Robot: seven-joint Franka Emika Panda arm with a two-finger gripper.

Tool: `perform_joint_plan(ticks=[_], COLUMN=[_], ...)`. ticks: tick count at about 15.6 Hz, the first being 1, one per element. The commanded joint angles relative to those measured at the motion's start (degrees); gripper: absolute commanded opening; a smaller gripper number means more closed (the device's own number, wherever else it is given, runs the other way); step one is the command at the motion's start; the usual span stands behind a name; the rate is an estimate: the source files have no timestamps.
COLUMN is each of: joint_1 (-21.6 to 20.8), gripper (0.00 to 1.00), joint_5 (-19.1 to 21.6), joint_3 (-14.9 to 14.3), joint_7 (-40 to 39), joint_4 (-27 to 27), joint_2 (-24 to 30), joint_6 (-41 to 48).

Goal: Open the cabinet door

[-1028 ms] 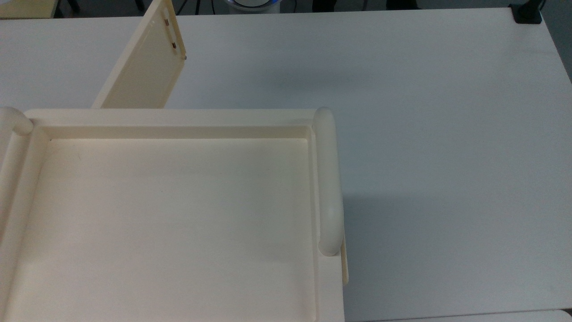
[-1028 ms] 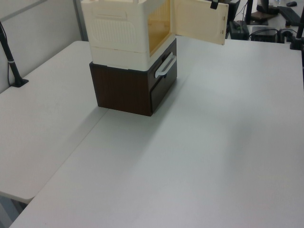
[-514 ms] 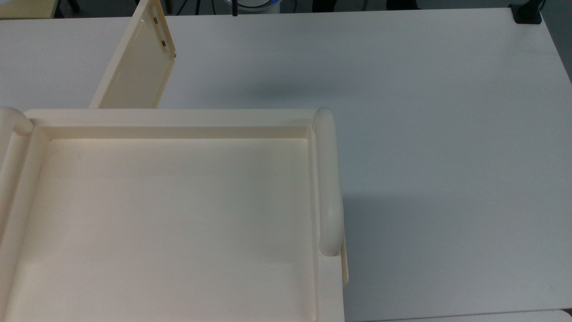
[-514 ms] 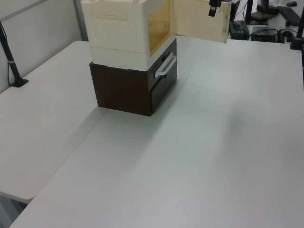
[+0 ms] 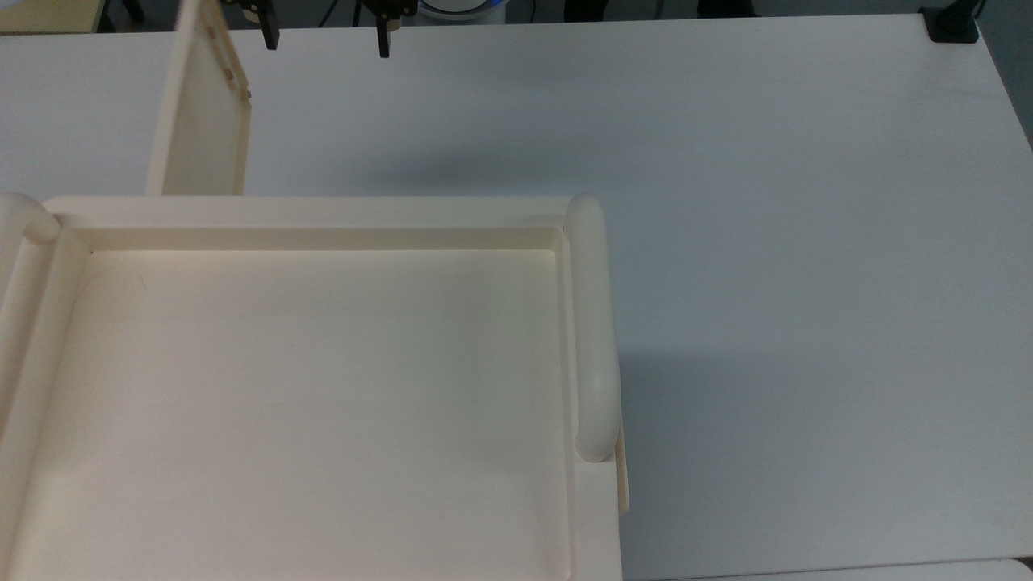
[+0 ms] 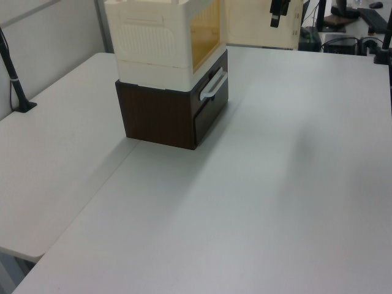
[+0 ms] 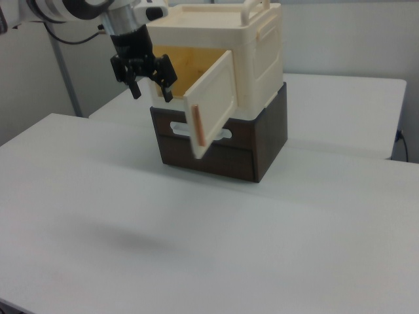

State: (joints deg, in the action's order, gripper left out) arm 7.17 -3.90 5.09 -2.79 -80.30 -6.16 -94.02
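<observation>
The cabinet door [image 7: 213,104] stands swung wide out from the cream cabinet [image 7: 252,49], and in the right view it juts toward seven o'clock from the cabinet's front, showing the yellowish inside behind it. The gripper [image 7: 149,86] hangs in the air at about nine o'clock of the door, just beside its free edge, fingers spread apart and holding nothing. In the top view the door [image 5: 202,121] rises at eleven o'clock from the recessed cabinet top [image 5: 307,387], with the two dark fingertips [image 5: 269,36] at one o'clock of the door. Below, the dark brown drawer unit [image 6: 162,116] sits on the white table [image 6: 257,202].
</observation>
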Motion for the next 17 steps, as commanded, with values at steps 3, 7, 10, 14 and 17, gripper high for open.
perform_joint_plan(ticks=[3,7,10,14,17], joint_1=[-3.11,-3.65,-6.63,-10.59,-10.42], gripper=[1.00,1.00,1.00,1.00,1.00], joint_5=[0.12,0.12,0.12,-0.14,-0.05], joint_3=[0.27,0.27,-1.83,-5.17,-5.53], joint_7=[-0.11,-0.02,1.02,2.88,2.97], joint_4=[-5.20,-9.42,-10.66,-11.55,-11.37], joint_2=[1.94,3.61,4.49,4.84,4.67], joint_6=[3.14,2.62,2.17,0.95,0.85])
